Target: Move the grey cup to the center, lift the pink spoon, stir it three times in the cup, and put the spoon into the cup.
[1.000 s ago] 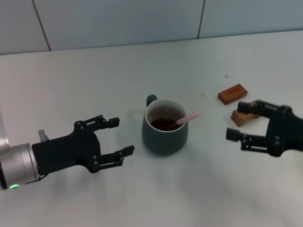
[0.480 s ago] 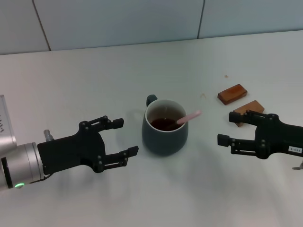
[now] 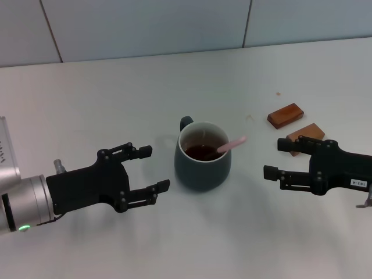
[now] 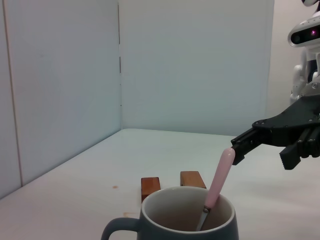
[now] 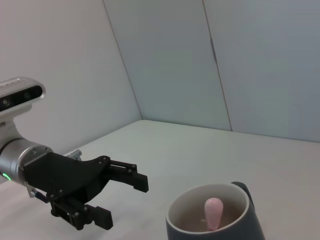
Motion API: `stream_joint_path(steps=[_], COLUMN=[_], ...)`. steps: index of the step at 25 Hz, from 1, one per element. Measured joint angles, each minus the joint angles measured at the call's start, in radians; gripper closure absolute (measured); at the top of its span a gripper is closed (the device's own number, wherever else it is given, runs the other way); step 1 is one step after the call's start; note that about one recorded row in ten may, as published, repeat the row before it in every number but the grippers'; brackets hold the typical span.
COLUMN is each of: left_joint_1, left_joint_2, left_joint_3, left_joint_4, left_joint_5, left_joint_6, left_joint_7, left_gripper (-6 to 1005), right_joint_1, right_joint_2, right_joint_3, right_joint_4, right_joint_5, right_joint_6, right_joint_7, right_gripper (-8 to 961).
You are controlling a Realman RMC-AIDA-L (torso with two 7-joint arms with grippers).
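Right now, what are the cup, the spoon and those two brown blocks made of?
Grey cup: probably glazed ceramic, with a soft sheen and thick rim. Pink spoon: matte pink handle, maybe plastic, on a shiny metal neck. Brown blocks: look like varnished wood, reddish-brown.

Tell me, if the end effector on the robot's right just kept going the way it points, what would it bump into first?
Probably the grey cup: the open right end effector points at its side, though its height above the table is unclear.

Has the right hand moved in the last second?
Yes. The right hand has shifted toward the cup, now covering part of the nearer wooden block.
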Motion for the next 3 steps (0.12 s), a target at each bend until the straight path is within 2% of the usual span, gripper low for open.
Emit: stream_joint_path(steps=[3], left_joint_1=[0.000], left_joint_2=[0.000], left_joint_3=[0.000], left_joint_4=[0.000], left_joint_5=[0.000], left_joint_6=[0.001], left_joint_7=[-0.001], left_gripper=[214], right_joint_1=[0.002], right_joint_2=[0.001], right_joint_3=[0.000], right_joint_4=[0.000], right_joint_5=[0.000], right_joint_6=[0.001], right_joint_7=[0.000], right_gripper=[116])
